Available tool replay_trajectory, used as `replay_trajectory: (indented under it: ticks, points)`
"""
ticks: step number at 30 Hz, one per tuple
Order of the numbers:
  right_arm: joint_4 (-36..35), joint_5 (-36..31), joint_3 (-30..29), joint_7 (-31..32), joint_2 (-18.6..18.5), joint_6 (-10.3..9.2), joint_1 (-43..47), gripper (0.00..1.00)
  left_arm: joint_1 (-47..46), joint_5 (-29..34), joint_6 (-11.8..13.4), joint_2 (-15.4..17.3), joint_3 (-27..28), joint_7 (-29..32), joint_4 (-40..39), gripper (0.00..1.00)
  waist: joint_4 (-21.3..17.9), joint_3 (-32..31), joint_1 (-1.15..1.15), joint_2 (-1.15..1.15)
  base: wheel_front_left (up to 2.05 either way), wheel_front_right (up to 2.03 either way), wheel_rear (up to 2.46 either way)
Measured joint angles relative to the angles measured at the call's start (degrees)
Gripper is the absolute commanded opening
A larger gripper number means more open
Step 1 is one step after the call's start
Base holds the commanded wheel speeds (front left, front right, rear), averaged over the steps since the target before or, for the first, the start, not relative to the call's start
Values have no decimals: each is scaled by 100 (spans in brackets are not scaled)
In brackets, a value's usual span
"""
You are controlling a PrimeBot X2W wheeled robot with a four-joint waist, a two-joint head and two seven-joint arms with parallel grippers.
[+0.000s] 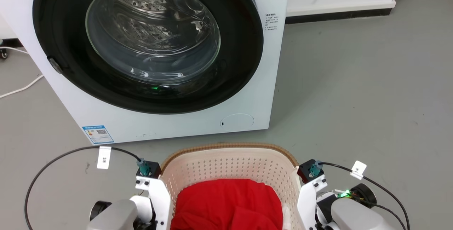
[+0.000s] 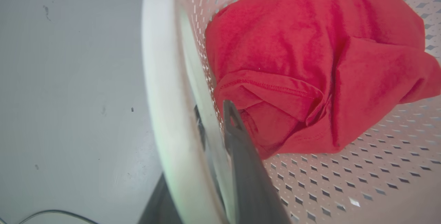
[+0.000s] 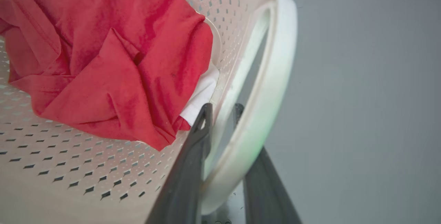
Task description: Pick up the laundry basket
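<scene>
We see a laundry basket point(image 1: 230, 168) pinched at both ends, held between our two pincers.

Our left pincer point(image 2: 212, 113) straddles the basket's left wall beside the white left handle point(image 2: 162, 96), one finger inside and one outside, pressed onto the plastic. The basket lies directly between the pincers, and we judge its long axis runs from one to the other. A red cloth point(image 1: 226, 205) is heaped inside, and a washing machine point(image 1: 152, 46) stands beyond the fingertips. Our right pincer point(image 3: 223, 108) mirrors this, pinching the right wall at the right handle point(image 3: 275, 72). Both arms are equally near, so we judge the lift should be level. We cannot tell whether the basket is clear of the floor point(image 1: 354, 99).
</scene>
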Motion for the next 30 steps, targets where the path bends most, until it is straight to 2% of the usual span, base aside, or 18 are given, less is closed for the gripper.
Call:
replay_trajectory:
  ticks: [30]
  points:
    - [96, 683, 756, -86, -15, 0, 42, 0, 76, -664, 19, -2, -653, -201, 90, 0, -5, -143, 2, 0, 0, 0, 0]
